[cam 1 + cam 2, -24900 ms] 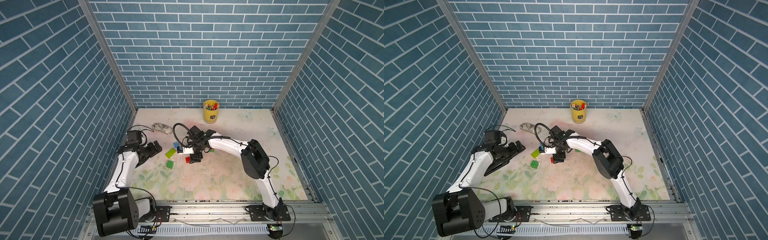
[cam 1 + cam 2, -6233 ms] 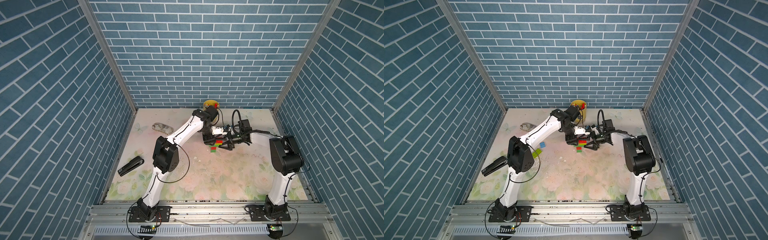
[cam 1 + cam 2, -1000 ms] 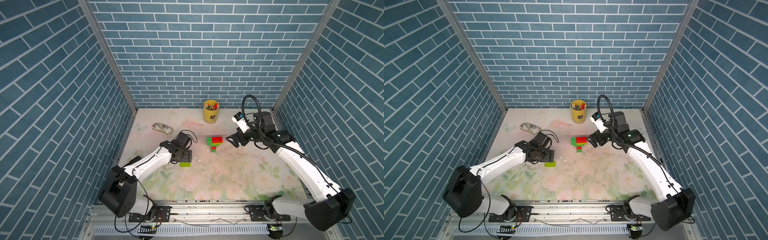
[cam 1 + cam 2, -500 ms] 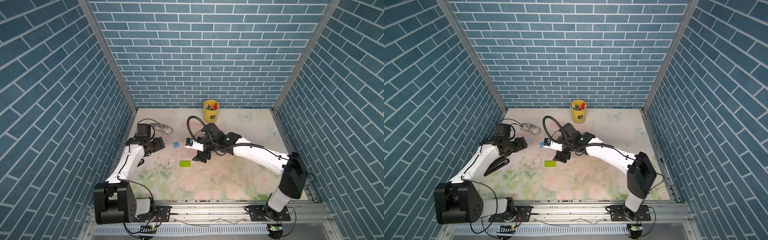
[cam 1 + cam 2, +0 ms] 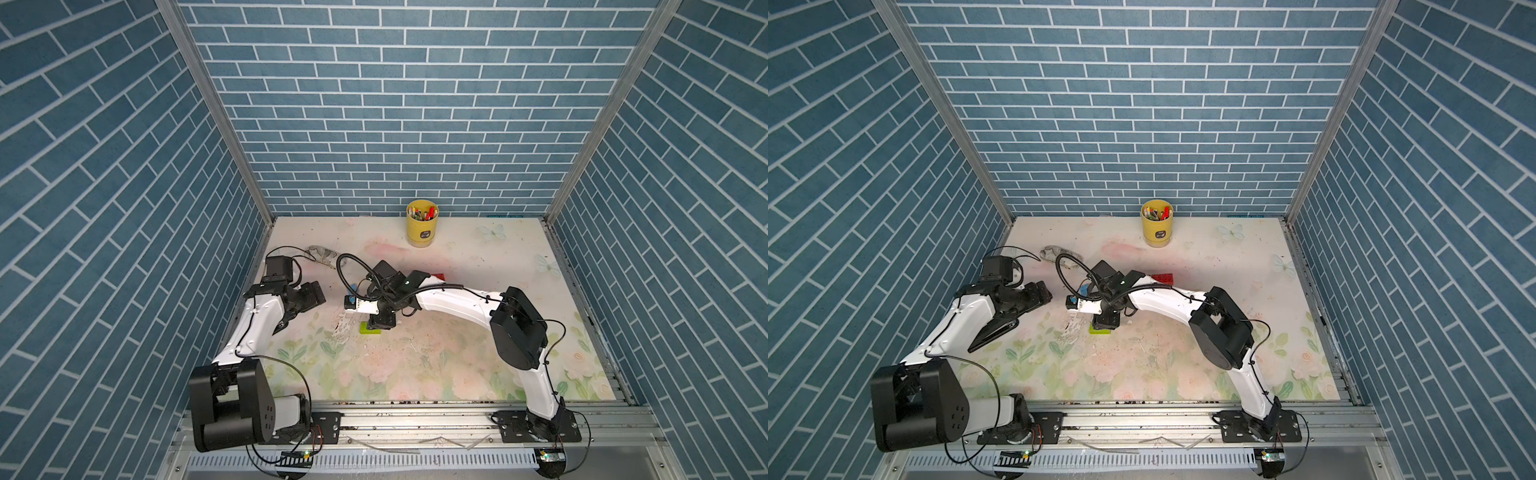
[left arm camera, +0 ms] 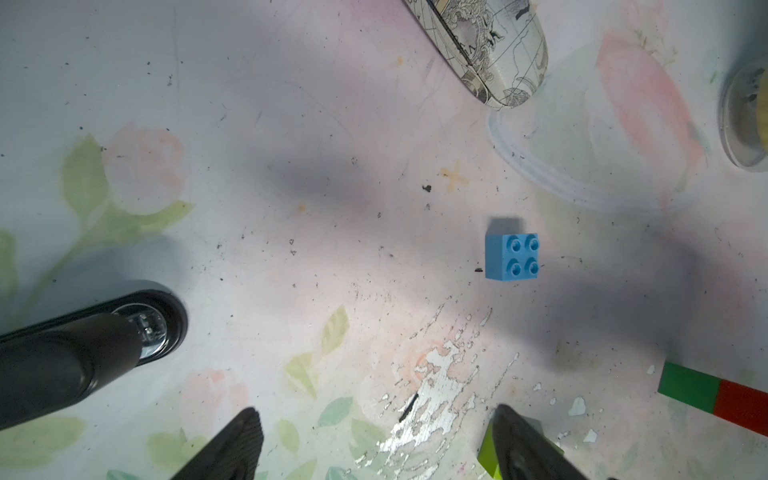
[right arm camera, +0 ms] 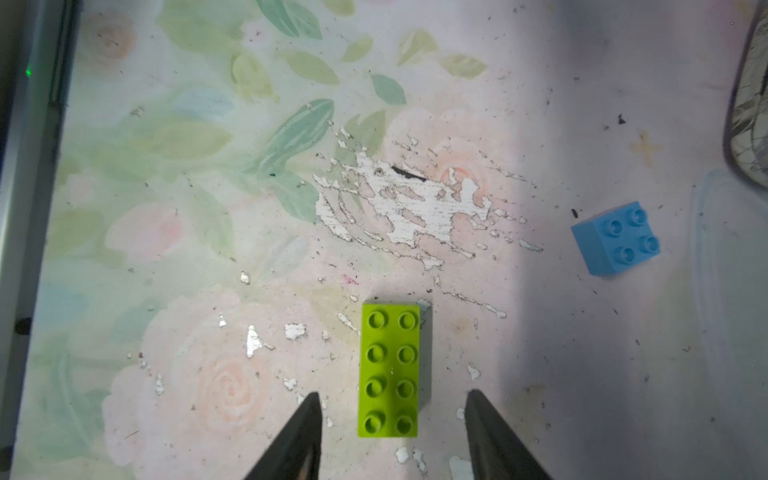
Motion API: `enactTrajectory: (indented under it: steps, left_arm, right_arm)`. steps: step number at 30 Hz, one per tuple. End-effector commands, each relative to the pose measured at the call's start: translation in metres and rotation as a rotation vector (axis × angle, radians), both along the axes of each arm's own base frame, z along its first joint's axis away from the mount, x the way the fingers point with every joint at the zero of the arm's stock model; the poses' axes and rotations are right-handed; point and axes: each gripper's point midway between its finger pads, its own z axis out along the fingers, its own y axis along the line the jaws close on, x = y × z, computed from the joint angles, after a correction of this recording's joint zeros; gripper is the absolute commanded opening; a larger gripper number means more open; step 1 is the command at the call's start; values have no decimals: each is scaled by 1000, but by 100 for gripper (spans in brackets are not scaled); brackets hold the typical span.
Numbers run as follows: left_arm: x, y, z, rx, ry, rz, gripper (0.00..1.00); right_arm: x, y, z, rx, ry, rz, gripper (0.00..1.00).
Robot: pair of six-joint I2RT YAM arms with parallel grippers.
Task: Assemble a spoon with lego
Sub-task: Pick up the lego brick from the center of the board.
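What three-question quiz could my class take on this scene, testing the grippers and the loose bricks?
1. True or false: the right gripper is clamped on the lime brick.
2. How many studs top the light-blue brick? A two, B four, C eight.
3. Fill in: the left gripper stands ___, holding nothing.
Key: 1 false, gaps show on both sides of the brick; 2 B; 3 open.

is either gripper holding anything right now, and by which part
Nothing is held. The right gripper straddles one end of the lime brick with gaps on both sides; the left gripper is open and empty.
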Motion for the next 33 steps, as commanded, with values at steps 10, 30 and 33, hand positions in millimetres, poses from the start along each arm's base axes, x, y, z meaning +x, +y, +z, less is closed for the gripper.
enactTrajectory:
  steps: [10,30,33]
  left_arm:
    - [-1,1,-3,-2,1,-13,88]
    - [0,-2,-5,-17,4,-18,87]
    - [0,-2,-5,-18,4,-18,87]
  right_arm:
    - [-5,5,-28,-37,70,-8,43]
    - [-7,8,-50,-83,114,-20,38]
    - [-7,8,-50,-82,116,-19,35]
